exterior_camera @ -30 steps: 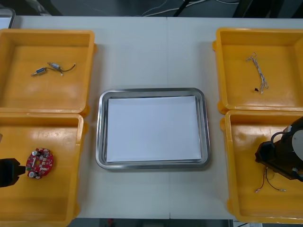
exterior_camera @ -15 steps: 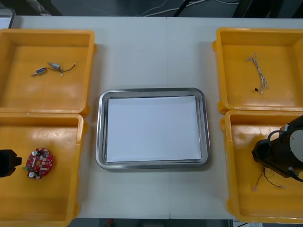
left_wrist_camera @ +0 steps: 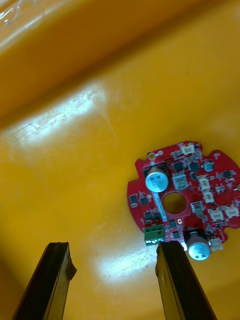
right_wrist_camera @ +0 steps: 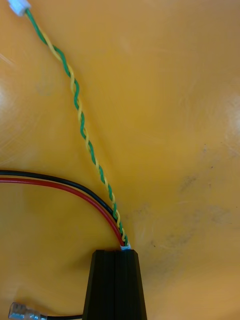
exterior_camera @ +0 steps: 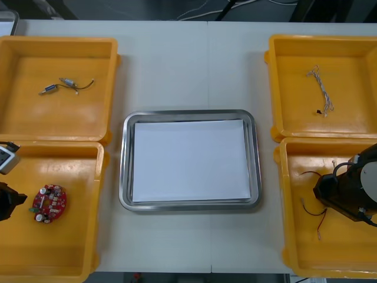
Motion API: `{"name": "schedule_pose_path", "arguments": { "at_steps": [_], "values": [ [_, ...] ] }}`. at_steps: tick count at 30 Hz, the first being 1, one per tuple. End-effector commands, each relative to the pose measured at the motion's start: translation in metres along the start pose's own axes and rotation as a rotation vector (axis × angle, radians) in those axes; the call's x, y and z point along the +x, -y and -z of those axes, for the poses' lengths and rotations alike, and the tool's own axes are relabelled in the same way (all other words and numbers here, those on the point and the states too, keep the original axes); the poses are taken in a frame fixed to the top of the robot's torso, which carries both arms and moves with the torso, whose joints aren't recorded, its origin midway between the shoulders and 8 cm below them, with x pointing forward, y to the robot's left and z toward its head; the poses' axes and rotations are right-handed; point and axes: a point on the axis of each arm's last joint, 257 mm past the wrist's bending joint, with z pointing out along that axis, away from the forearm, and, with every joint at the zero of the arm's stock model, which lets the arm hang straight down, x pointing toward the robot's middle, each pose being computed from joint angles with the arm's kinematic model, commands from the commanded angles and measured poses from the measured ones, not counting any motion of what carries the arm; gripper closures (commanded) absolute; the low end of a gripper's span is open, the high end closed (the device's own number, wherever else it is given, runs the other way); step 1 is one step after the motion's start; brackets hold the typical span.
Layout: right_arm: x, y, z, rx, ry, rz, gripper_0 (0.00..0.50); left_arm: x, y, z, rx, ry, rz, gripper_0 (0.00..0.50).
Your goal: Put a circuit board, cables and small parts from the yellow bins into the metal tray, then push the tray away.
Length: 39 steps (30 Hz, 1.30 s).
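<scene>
Cables [right_wrist_camera: 82,127] are being clamped by right gripper [right_wrist_camera: 123,254]; left gripper [left_wrist_camera: 112,247] is being held apart beside circuit board [left_wrist_camera: 192,200]; metal tray [exterior_camera: 125,159] unfilled.

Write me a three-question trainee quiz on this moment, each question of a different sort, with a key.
1. True or false: the circuit board lies in a bin on the robot's right.
2. The right tool is shut on: A) cables; B) the circuit board; C) nothing.
3. Fill the gap: beside the circuit board, the left tool has its fingers ____.

Key:
1. False: it lies in the near left yellow bin.
2. A.
3. Open.
</scene>
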Motion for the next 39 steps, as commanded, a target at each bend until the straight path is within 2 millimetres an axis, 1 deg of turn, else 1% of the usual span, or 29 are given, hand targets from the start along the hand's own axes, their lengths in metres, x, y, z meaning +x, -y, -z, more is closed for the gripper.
{"name": "schedule_pose_path", "arguments": {
  "at_steps": [1, 6, 12, 15, 17, 20, 22, 27, 30, 31, 32, 33, 34, 35, 36, 37, 39],
  "values": [
    [-0.003, -0.010, 0.006, -0.041, 0.007, -0.015, 0.500, -0.020, -0.005, 0.010, 0.008, 0.044, -0.206, 0.000],
    [-0.008, -0.009, 0.019, -0.044, 0.020, -0.003, 0.500, -0.021, 0.001, 0.014, 0.040, 0.075, -0.347, 0.000],
    [-0.011, -0.003, 0.047, -0.030, 0.034, 0.024, 0.500, -0.016, 0.008, 0.020, 0.093, 0.109, -0.496, 0.000],
    [-0.013, 0.000, 0.060, -0.029, 0.045, 0.033, 0.500, -0.013, 0.006, 0.021, 0.122, 0.127, -0.562, 0.000],
    [-0.013, 0.000, 0.067, -0.032, 0.049, 0.035, 0.500, -0.011, 0.002, 0.021, 0.138, 0.138, -0.576, 0.000],
    [-0.011, 0.000, 0.077, -0.053, 0.035, 0.032, 0.500, -0.006, -0.006, 0.022, 0.148, 0.133, -0.546, 0.000],
    [-0.010, -0.003, 0.082, -0.083, 0.023, 0.032, 0.500, -0.002, -0.013, 0.022, 0.151, 0.126, -0.531, 0.003],
    [-0.012, -0.003, 0.086, -0.094, 0.022, 0.043, 0.500, 0.003, -0.022, 0.024, 0.154, 0.117, -0.514, 0.005],
    [-0.013, -0.001, 0.086, -0.087, 0.028, 0.044, 0.498, 0.001, -0.025, 0.027, 0.147, 0.121, -0.516, 0.006],
    [-0.014, 0.000, 0.086, -0.083, 0.030, 0.046, 0.481, -0.001, -0.026, 0.028, 0.146, 0.124, -0.517, 0.005],
    [-0.015, 0.001, 0.085, -0.078, 0.035, 0.049, 0.431, -0.003, -0.026, 0.029, 0.147, 0.130, -0.519, 0.007],
    [-0.016, 0.002, 0.085, -0.075, 0.038, 0.049, 0.324, -0.005, -0.027, 0.031, 0.147, 0.134, -0.523, 0.008],
    [-0.017, 0.003, 0.086, -0.071, 0.043, 0.049, 0.197, -0.006, -0.028, 0.032, 0.145, 0.133, -0.529, 0.009],
    [-0.017, 0.004, 0.085, -0.068, 0.044, 0.052, 0.107, -0.007, -0.029, 0.033, 0.145, 0.132, -0.533, 0.009],
    [-0.017, 0.004, 0.085, -0.066, 0.044, 0.055, 0.037, -0.006, -0.029, 0.034, 0.147, 0.129, -0.536, 0.010],
    [-0.017, 0.005, 0.085, -0.064, 0.045, 0.058, 0.002, -0.003, -0.030, 0.034, 0.151, 0.120, -0.540, 0.011],
    [-0.018, 0.006, 0.085, -0.057, 0.046, 0.066, 0.000, 0.002, -0.029, 0.036, 0.161, 0.107, -0.547, 0.012]
  ]
}}
